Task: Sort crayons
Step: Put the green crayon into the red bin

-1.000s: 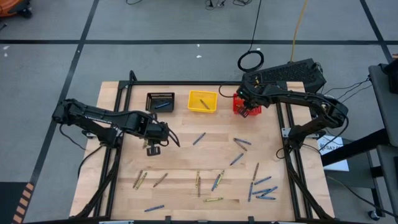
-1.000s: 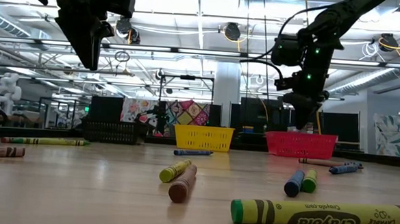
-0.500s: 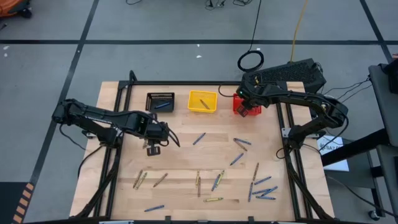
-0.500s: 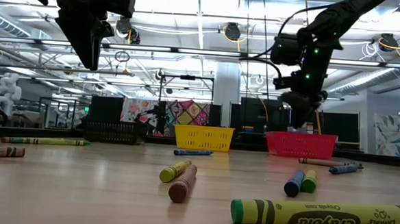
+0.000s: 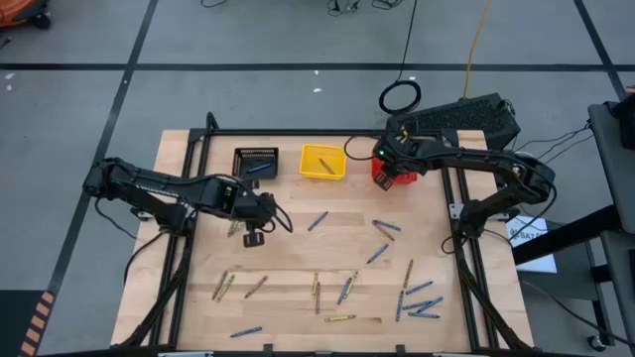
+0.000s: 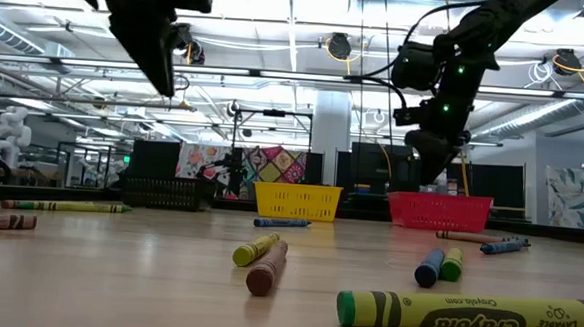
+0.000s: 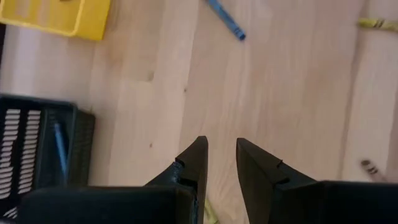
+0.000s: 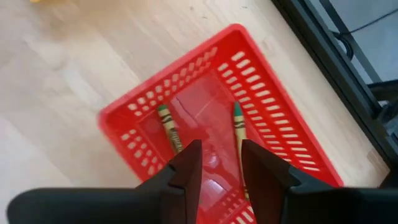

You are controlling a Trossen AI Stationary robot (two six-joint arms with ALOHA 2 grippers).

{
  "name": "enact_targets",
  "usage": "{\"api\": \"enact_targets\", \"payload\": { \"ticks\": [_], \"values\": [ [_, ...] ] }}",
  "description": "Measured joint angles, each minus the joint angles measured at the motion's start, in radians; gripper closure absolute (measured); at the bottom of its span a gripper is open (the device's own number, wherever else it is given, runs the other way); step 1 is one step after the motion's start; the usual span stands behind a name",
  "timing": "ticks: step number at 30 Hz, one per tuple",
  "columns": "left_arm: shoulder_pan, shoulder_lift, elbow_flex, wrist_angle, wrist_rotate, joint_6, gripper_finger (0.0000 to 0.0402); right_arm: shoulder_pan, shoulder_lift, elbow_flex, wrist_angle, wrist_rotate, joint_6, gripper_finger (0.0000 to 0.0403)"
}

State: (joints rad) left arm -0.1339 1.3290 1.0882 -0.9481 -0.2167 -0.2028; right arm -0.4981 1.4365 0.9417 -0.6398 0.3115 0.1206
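Red basket under right claw, parted, seemingly empty, two crayons inside

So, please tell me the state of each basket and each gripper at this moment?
Red basket: holds two green crayons.
Yellow basket: holds one crayon.
Black basket: holds one blue crayon.
Right gripper: open, empty, over the red basket.
Left gripper: open, empty, above the table.
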Motion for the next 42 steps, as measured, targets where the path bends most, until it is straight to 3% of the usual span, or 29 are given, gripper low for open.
{"api": "enact_targets", "payload": {
  "ticks": [12, 26, 29, 33, 37, 42],
  "values": [
    [0.066, 0.02, 0.0, -0.005, -0.019, 0.006, 0.0322, 0.121, -0.028, 0.0, 0.008, 0.0, 0.061, 0.0303],
    [0.089, 0.071, 0.0, -0.033, 0.15, 0.012, 0.0322, 0.256, -0.054, 0.0, 0.065, 0.001, 0.079, 0.0303],
    [0.088, 0.091, 0.0, -0.036, 0.137, 0.03, 0.0322, 0.266, -0.054, 0.0, 0.065, 0.005, 0.078, 0.0303],
    [0.089, 0.116, 0.0, -0.057, 0.036, -0.013, 0.0322, 0.276, -0.054, 0.0, 0.064, 0.005, 0.078, 0.0303],
    [0.092, 0.136, -0.006, -0.109, 0.033, -0.019, 0.0322, 0.278, -0.053, 0.0, 0.063, 0.004, 0.078, 0.0303],
    [0.104, 0.124, -0.121, -0.11, 0.069, -0.056, 0.0322, 0.278, -0.053, 0.0, 0.062, 0.003, 0.078, 0.0303]
  ]
}}
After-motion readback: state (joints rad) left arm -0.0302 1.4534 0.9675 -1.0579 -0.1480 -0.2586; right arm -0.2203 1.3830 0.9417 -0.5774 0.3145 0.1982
